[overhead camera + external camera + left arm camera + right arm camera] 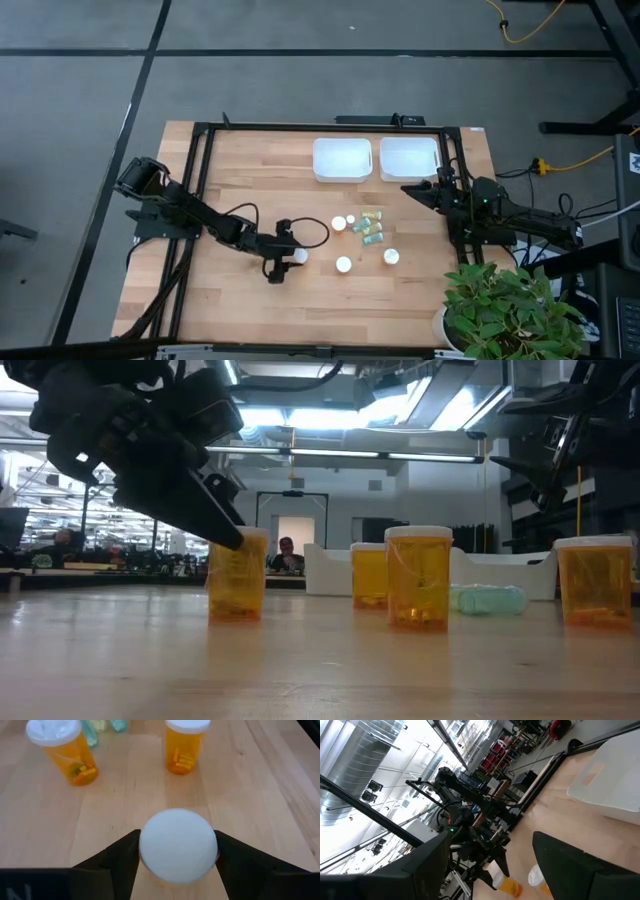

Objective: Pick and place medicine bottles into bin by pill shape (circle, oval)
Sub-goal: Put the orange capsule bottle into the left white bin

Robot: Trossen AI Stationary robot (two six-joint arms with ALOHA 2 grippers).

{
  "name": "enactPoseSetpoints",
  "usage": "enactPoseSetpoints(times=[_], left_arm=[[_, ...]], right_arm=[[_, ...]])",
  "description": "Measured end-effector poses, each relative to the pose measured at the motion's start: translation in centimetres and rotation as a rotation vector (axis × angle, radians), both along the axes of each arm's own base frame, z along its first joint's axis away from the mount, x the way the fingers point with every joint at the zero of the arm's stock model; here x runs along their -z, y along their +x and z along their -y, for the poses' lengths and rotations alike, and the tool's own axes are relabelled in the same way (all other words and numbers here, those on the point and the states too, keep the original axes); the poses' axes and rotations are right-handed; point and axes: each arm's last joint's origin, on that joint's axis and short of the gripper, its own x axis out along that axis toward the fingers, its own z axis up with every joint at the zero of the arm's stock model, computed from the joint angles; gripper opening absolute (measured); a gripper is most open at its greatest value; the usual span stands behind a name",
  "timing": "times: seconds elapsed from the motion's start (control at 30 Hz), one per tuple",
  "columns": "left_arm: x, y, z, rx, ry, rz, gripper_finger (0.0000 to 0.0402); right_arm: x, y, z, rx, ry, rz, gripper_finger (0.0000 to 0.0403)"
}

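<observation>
Orange bottle between left gripper fingers, writing unreadable.

Four upright white-capped orange bottles, one between the left hand's fingers, teal bottles lying mid-table

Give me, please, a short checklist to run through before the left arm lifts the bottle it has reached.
1. Left gripper around the orange bottle: ok, a finger on each side of the white cap.
2. Fingers pressing the bottle: cannot tell.
3. Bottle upright on the table: ok.
4. Pill shape in this bottle: cannot tell, cap hides it.
5. Two white bins unobstructed: ok.
6. Right gripper out of the way: ok, beside the right bin.
</observation>
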Motion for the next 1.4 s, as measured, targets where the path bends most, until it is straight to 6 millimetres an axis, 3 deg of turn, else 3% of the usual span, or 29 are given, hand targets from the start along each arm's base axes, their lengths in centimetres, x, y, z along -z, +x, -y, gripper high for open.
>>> enactPoseSetpoints(times=[0.13,0.27,0.37,0.5,0.63,0.77,0.87,1.0,1.2,1.4], left_arm=[[-0.7,0.7,-0.1,-0.028,0.009,0.031,0.0208],[-3.6,3.3,-1.3,-0.091,-0.015,0.124,0.0201],[-6.2,5.4,-3.5,-0.162,-0.006,0.155,0.0201],[-9.4,7.5,-8.2,-0.291,0.025,0.184,0.0201],[-11.4,8.0,-14.6,-0.434,0.023,0.201,0.0201],[-10.0,7.7,-20.9,-0.532,0.0,0.144,0.0201],[-8.6,7.7,-23.8,-0.554,-0.049,0.091,0.02],[-7.7,8.5,-25.3,-0.535,-0.041,0.018,0.02],[-8.5,10.3,-25.6,-0.413,0.04,-0.009,0.0216],[-8.4,10.5,-26.0,-0.406,0.085,-0.047,0.0242]], right_arm=[[0.0,0.0,0.0,0.0,0.0,0.0,0.0286],[0.0,0.0,0.0,0.002,0.0,0.0,0.0286],[0.0,0.0,0.0,0.003,0.0,0.0,0.0286],[0.0,0.0,0.0,0.003,0.0,0.0,0.0286],[0.0,0.0,0.0,0.017,0.0,0.0,0.0286],[0.0,0.0,0.2,0.058,0.005,0.002,0.0286],[0.0,0.0,0.2,0.085,0.008,0.007,0.0286],[-0.1,-0.1,0.3,0.111,0.014,0.011,0.0286],[-0.1,-0.1,0.3,0.118,0.015,0.011,0.0286],[-0.1,-0.1,0.3,0.119,0.012,0.01,0.0286]])
